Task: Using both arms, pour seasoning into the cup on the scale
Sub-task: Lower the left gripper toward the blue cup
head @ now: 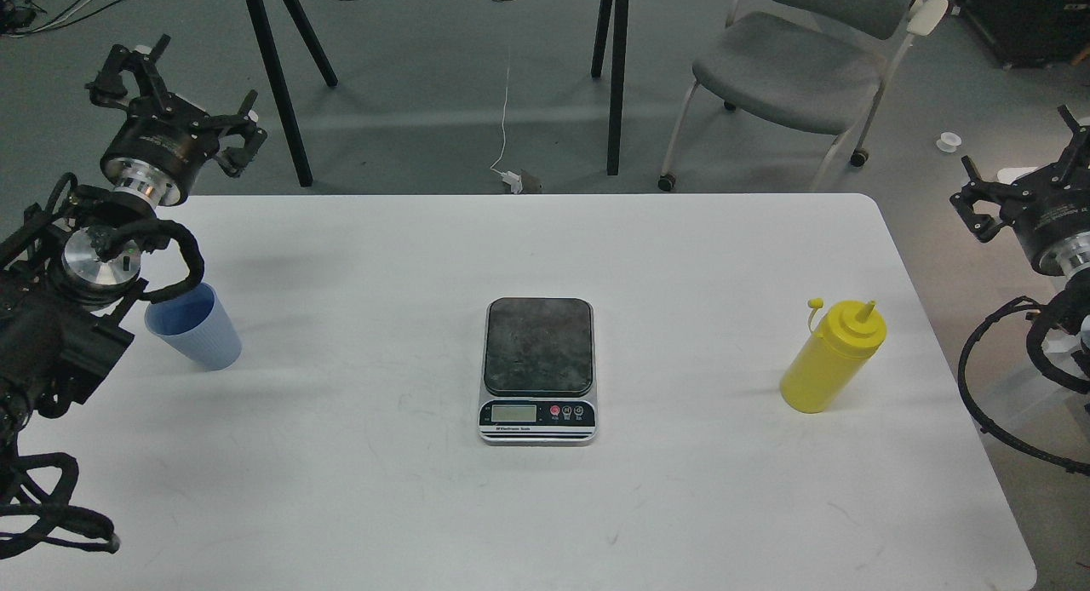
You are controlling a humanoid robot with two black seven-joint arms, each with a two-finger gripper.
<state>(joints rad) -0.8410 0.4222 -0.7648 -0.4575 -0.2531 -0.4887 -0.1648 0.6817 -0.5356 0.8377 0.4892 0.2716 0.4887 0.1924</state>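
Observation:
The light blue ribbed cup stands upright on the white table at the left, its rim partly hidden behind my left arm's cable. At the table's middle sits the scale, its dark platform bare. The yellow seasoning bottle stands upright at the right, cap hanging off its nozzle. My left gripper hovers beyond the table's far left corner, behind the cup, claws spread and empty. My right gripper hangs off the table's right side, behind the bottle, also spread and empty.
Beyond the table's far edge are a grey chair, the black legs of another table, and a white cable on the floor. A small white object lies on the floor at right.

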